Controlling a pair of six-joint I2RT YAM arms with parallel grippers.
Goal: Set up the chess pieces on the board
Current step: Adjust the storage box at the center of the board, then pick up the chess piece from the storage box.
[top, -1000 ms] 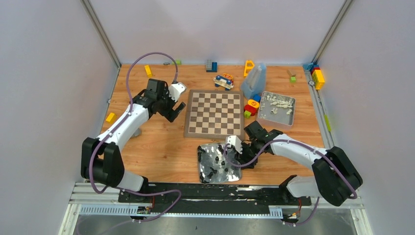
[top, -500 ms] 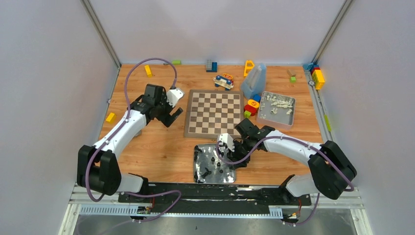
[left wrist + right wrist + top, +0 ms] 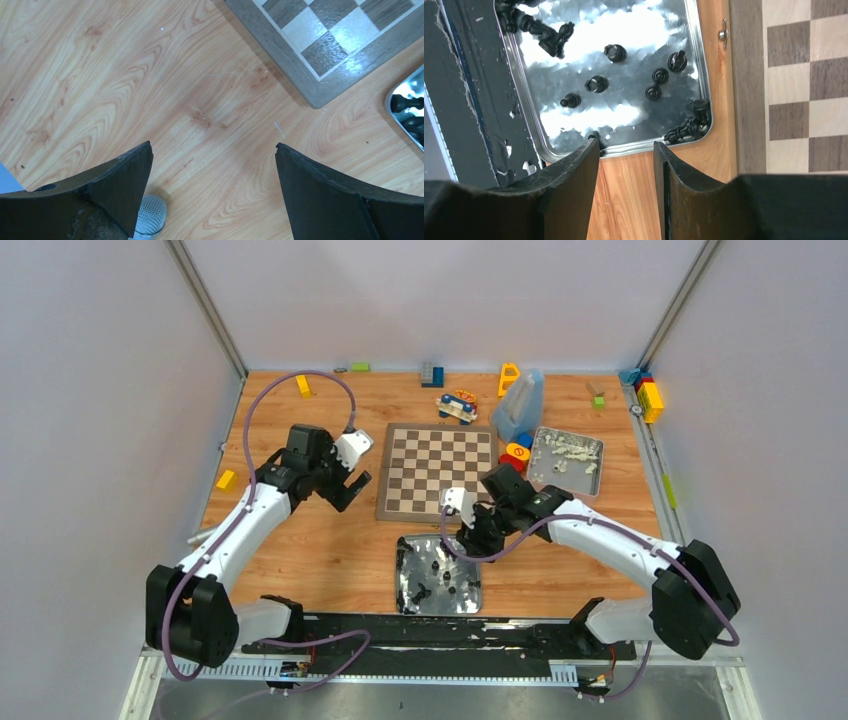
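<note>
Two shiny metal trays sit on your table. The near tray lies just in front of the board and holds the black chess pieces. Some stand upright and others lie toppled against its rim. I count roughly ten from the right wrist view, though the corner clusters are hard to separate. The far tray, to the right of the board, holds a scatter of pale bits too small to name.

Your right claw hovers at the near tray's edge, its fingers a narrow gap apart with bare wood showing between them. Your left claw is spread wide over bare wood just off the board's near left corner, gripping nothing.

The round mark on the yellow-orange block is too small to read.
</note>
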